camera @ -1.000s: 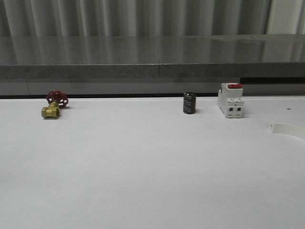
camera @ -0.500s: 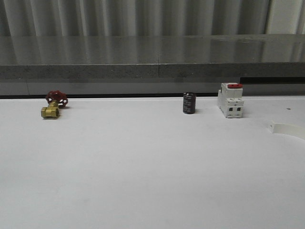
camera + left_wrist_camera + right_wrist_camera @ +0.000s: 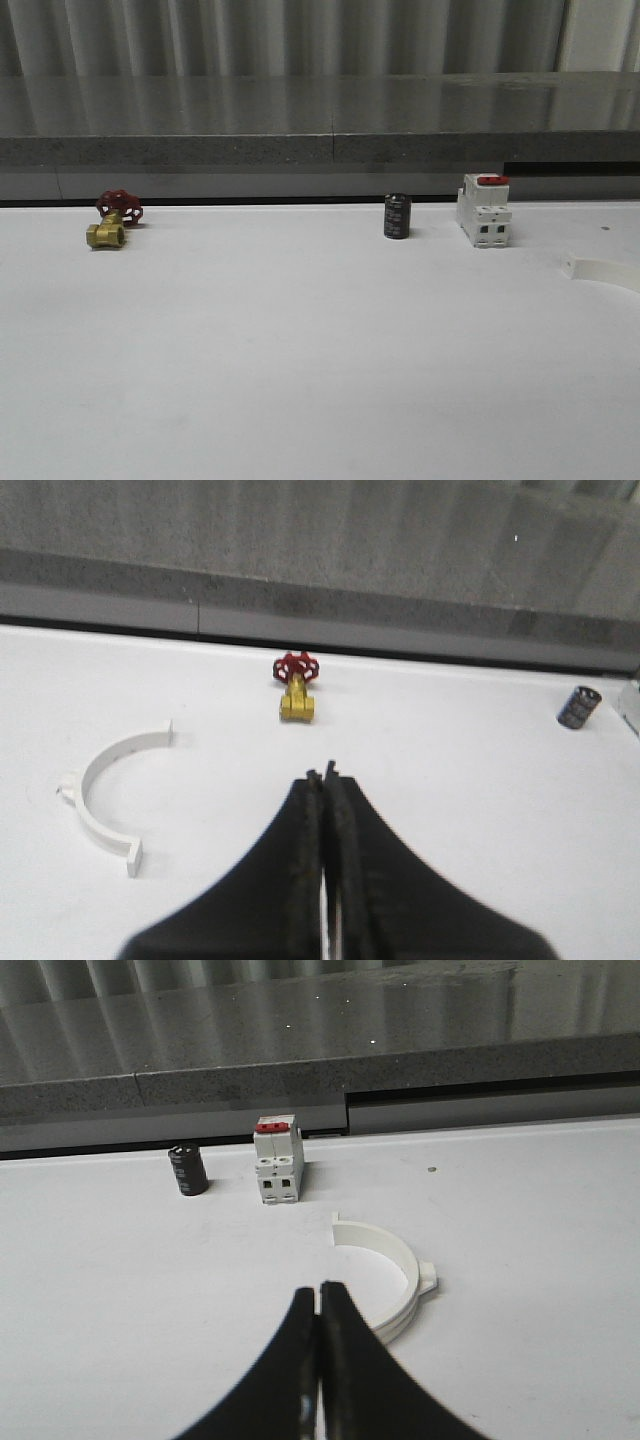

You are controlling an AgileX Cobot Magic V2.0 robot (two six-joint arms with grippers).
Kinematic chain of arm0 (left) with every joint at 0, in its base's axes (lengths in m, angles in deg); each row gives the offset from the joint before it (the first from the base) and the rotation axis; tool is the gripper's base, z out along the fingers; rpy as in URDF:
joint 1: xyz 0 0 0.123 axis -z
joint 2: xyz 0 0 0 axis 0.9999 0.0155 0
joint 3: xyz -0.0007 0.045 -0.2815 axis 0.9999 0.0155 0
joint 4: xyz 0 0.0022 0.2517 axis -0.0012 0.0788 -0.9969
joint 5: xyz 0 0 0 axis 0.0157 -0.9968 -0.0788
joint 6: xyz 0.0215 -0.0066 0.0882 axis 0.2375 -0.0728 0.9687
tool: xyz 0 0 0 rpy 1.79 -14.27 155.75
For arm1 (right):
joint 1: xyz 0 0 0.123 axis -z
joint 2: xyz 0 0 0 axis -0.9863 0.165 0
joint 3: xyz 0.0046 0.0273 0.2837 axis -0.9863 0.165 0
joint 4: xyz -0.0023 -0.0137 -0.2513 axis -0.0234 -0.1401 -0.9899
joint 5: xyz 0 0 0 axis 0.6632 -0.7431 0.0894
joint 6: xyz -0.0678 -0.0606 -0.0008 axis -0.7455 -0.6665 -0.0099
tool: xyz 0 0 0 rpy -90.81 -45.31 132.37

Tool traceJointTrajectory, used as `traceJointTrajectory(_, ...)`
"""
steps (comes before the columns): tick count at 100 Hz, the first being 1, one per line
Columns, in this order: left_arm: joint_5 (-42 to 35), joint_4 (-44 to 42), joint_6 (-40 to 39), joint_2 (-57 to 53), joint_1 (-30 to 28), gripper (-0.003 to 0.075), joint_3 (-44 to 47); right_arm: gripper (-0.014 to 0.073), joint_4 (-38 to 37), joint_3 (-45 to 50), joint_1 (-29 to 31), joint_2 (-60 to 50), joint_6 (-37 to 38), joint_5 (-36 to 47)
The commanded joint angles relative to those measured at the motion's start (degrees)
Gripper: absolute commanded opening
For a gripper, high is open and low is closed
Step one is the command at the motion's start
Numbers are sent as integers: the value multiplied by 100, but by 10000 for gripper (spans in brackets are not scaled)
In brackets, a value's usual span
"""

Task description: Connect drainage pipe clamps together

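Clamp halves [image 3: 100,802] [image 3: 388,1278] untouched, well apart | scene unchanged from a second ago | left gripper [image 3: 322,776], right gripper [image 3: 318,1288] pinched closed, empty | joining not begun

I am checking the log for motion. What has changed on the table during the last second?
Nothing visibly moved. The valve, the black cylinder, the breaker and the clamp half at the right edge lie as before.

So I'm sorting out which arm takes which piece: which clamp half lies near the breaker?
The clamp half ahead of the right gripper, beside the white breaker. The other half lies near the brass valve.
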State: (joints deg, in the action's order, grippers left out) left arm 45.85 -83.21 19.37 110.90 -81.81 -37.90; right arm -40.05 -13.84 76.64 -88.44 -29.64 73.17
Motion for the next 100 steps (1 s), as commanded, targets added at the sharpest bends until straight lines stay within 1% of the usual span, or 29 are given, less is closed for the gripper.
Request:
traceJointTrajectory(1, 521, 23, -43, 563, 5, -20, -797, -69, -16, -87, -9, -104, -25, 480)
traceJointTrajectory(8, 886, 23, -43, 887, 5, -20, -1141, -69, -16, -87, -9, -104, -25, 480)
traceJointTrajectory(16, 1032, 23, -43, 1141, 5, -20, -1335, -69, -16, -87, -9, -104, -25, 480)
traceJointTrajectory(39, 1162, 23, -31, 1520, 5, -20, -1347, -69, -16, -87, -9, -104, -25, 480)
traceJointTrajectory(46, 1208, -1, 168, 1598, 5, -18, -1347, -69, -16, -87, -9, -104, -25, 480)
traceJointTrajectory(53, 1279, -1, 307, 1645, 5, 9, -1347, -69, -16, -87, -9, -104, -25, 480)
traceJointTrajectory(57, 1326, -1, 326, 1665, 5, 55, -1347, -69, -16, -87, -9, -104, -25, 480)
traceJointTrajectory(62, 1365, -1, 326, 1668, 5, 134, -1347, -69, -16, -87, -9, -104, -25, 480)
traceJointTrajectory(65, 1364, -1, 326, 1668, 5, 206, -1336, -69, -16, -87, -9, -104, -25, 480)
traceJointTrajectory(67, 1364, -1, 326, 1668, 5, 239, -1336, -69, -16, -87, -9, -104, -25, 480)
traceJointTrajectory(70, 1378, -1, 326, 1668, 5, 328, -1336, -69, -16, -87, -9, -104, -25, 480)
traceJointTrajectory(71, 1387, -1, 326, 1668, 5, 347, -1336, -69, -16, -87, -9, -104, -25, 480)
traceJointTrajectory(72, 1399, -1, 326, 1668, 5, 385, -1336, -69, -16, -87, -9, -104, -25, 480)
traceJointTrajectory(74, 1411, -1, 326, 1668, 5, 423, -1336, -69, -16, -87, -9, -104, -25, 480)
traceJointTrajectory(75, 1410, -1, 326, 1668, 5, 460, -1336, -69, -16, -87, -9, -104, -25, 480)
traceJointTrajectory(79, 1410, -1, 326, 1668, 5, 559, -1336, -69, -16, -87, -9, -104, -25, 480)
traceJointTrajectory(84, 1383, -1, 326, 1668, 5, 640, -1336, -69, -16, -87, -9, -104, -25, 480)
traceJointTrajectory(89, 1340, -1, 326, 1668, 5, 678, -1336, -69, -16, -87, -9, -104, -25, 480)
traceJointTrajectory(100, 1300, -1, 326, 1668, 5, 678, -1336, -69, -16, -87, -9, -104, -25, 480)
